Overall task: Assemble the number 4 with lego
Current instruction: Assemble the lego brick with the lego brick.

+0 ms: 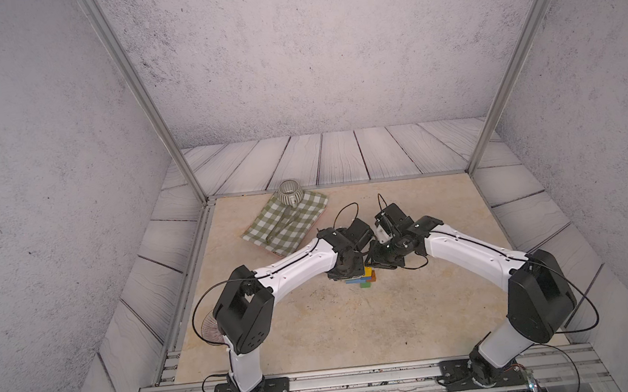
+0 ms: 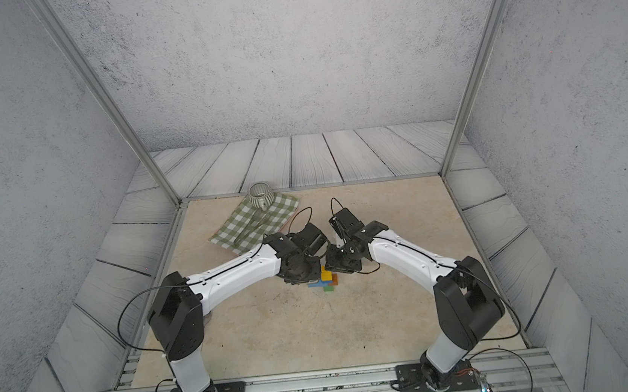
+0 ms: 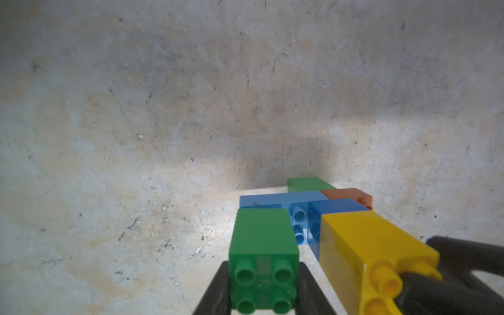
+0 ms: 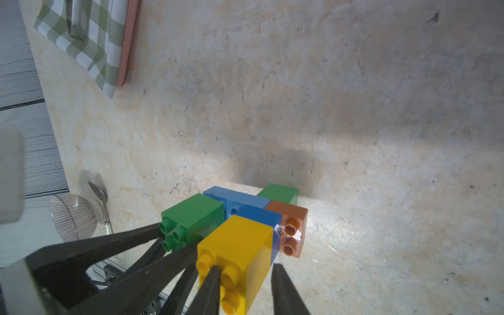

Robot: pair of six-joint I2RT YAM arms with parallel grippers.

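The number 4 stands upright on the bench near its middle. Its long axis runs up from the bench, with the yellow brick at the top and the studs facing the claws. The left claw is clamped on a green brick. The right claw is part open at the yellow brick.

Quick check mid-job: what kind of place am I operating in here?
Likely a staged robot test cell: aluminium frame posts, printed plank backdrop panels, arms bolted to a base rail; the checked cloth looks like a kitchen prop.
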